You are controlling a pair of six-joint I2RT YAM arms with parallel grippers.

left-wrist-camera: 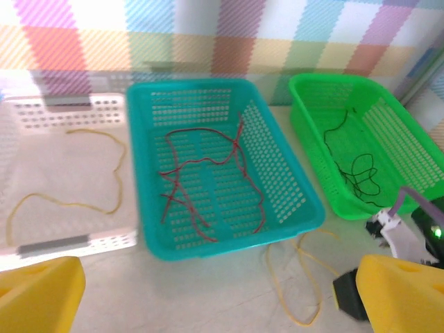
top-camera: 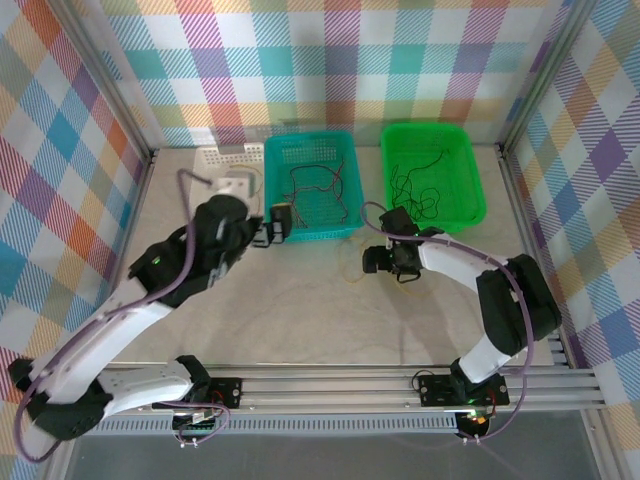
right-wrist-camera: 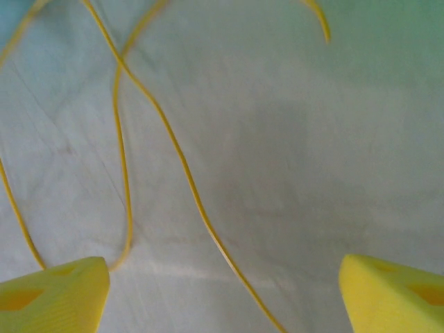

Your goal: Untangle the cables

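Right wrist view: right gripper (right-wrist-camera: 223, 281), jaws open, hovers over the yellow cable (right-wrist-camera: 173, 149) lying on the table (right-wrist-camera: 312, 173); left gripper (left-wrist-camera: 218, 277) gapes empty. Grabbing two strands together could tighten its loop.

Overhead looks down; both close wrist views share the yellow cable (right-wrist-camera: 184, 173).

the left arm (top-camera: 120, 320) reaches from its base diagonally up toward the middle, elbow low and wrist turned to the right. the left gripper (top-camera: 272, 228) is spread wide, its yellow fingers (left-wrist-camera: 41, 295) far apart with nothing between them. the right arm (top-camera: 500, 300) arches up and bends back leftward, wrist pitched down. the right gripper (top-camera: 378, 262) is parted too, gripping nothing.
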